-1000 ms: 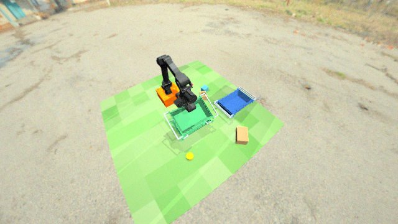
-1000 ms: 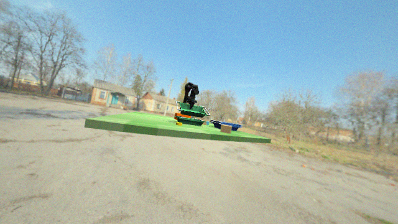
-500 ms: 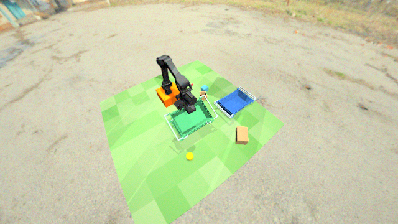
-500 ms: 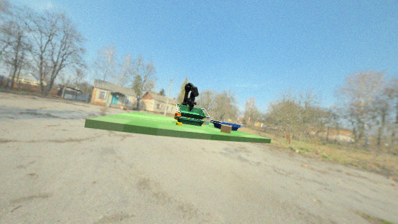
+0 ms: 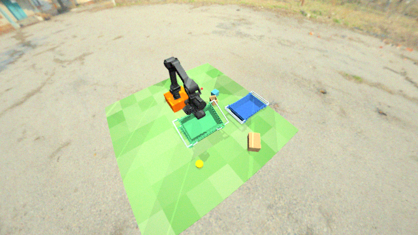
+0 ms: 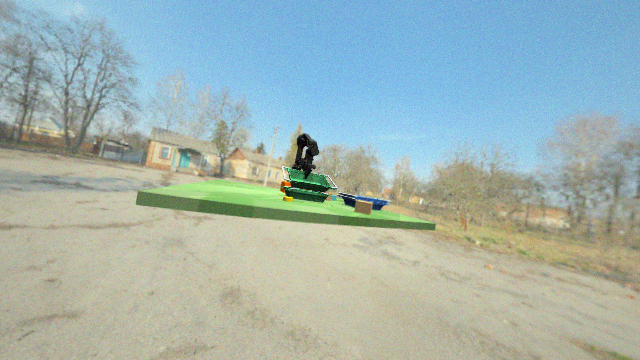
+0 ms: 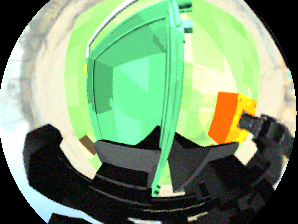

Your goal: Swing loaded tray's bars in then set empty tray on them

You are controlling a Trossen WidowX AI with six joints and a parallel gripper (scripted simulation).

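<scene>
The empty green tray (image 5: pixel 197 126) (image 6: pixel 306 181) (image 7: pixel 135 75) hangs in the air, its white wire bars out at its ends. My gripper (image 5: pixel 200 115) (image 6: pixel 307 174) (image 7: pixel 161 128) is shut on this tray's side wall. In the exterior view the held tray looks roughly level, a short gap above the loaded green tray (image 6: pixel 306 195), which stands on the table. In the top view the held tray covers nearly all of the loaded tray. The blocks and the loaded tray's bars cannot be made out.
A blue tray (image 5: pixel 247 109) (image 6: pixel 360 201) with wire bars stands to the right. A cardboard box (image 5: pixel 254 142) (image 6: pixel 363 207) and a yellow disc (image 5: pixel 199 164) (image 6: pixel 288 199) stand in front. A blue block (image 5: pixel 214 93) and a small brown box (image 5: pixel 213 98) are behind. The arm's base is orange.
</scene>
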